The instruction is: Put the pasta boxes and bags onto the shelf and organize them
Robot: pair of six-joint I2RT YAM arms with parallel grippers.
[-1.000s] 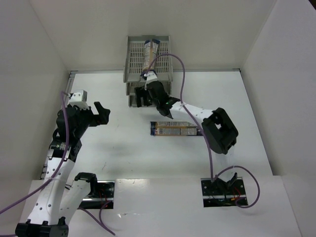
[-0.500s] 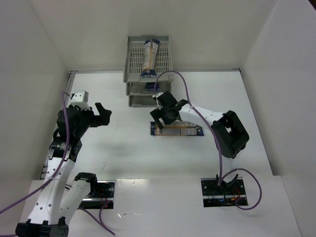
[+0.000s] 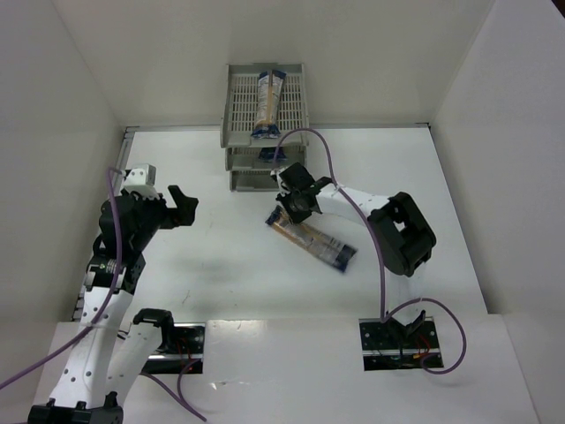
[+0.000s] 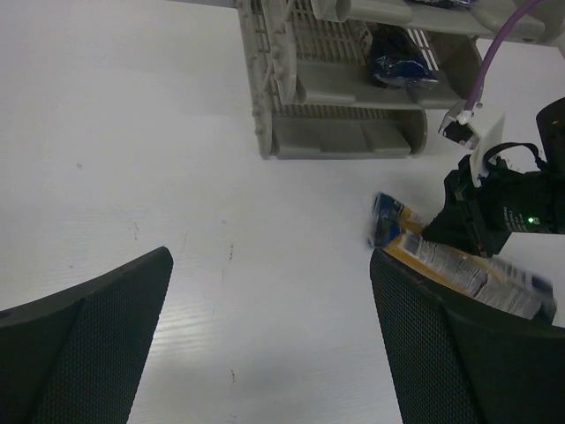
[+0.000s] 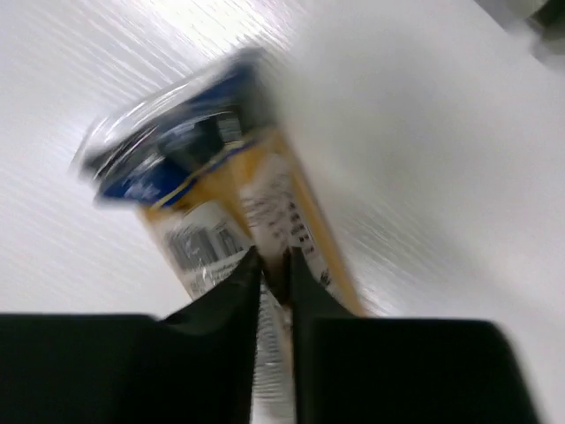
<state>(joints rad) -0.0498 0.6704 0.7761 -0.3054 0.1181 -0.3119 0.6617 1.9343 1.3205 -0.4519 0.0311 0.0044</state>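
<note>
The right gripper [image 3: 294, 203] is pinching 1 pasta pack [image 3: 320, 245] near its blue far-left end. Its fingers [image 5: 221, 300] are sitting narrow, with only the thin edge of the pack between them. That pack is lying slantwise in front of the shelf [image 3: 238, 106], with its gripped end nearest the rack and its other end pointing toward the near right. The wrist view is blurred, so I cannot tell whether the pack is resting on the table [image 3: 203, 265] or sitting just off it. A 2nd pack [image 3: 267, 102] is lying front to back in the top tray of the shelf. A 3rd pack [image 4: 399, 67] is sitting in the middle tray, with only its dark blue end showing. The left gripper [image 3: 181, 204] is hovering over the table well to the left of the shelf, gripping nothing, its fingers [image 4: 97, 344] spread wide.
</note>
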